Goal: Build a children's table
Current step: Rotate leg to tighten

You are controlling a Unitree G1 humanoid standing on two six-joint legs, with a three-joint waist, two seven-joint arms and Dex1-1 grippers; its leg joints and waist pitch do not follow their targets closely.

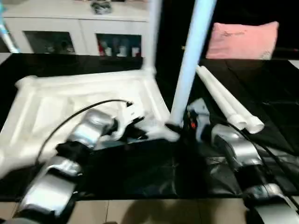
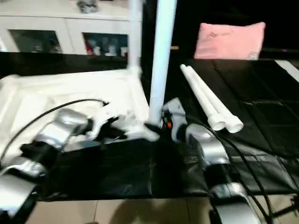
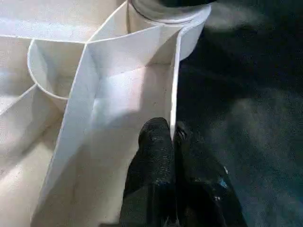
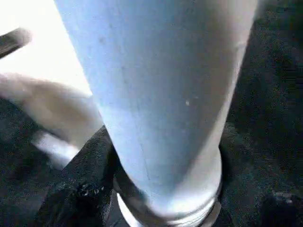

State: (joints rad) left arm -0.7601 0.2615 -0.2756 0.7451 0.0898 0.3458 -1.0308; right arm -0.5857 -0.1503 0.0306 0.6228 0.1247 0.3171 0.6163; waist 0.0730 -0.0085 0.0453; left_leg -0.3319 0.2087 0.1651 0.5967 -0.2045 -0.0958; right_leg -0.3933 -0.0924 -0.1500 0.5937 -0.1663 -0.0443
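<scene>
White ribbed tabletop (image 1: 88, 100) upside down, two legs (image 1: 191, 60) upright in corner sockets

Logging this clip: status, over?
Left gripper pinching tabletop rim. Right gripper around upright leg at corner socket. Two legs loose alongside.

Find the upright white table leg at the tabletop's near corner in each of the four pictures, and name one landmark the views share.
Left eye view: upright leg, centre, rising past the top edge.
Right eye view: same leg, just right of centre.
Left wrist view: its base at the top edge, seated in the corner socket.
Right wrist view: the leg up close, spanning the picture.
Shared landmark: that corner socket of the tabletop.
</scene>
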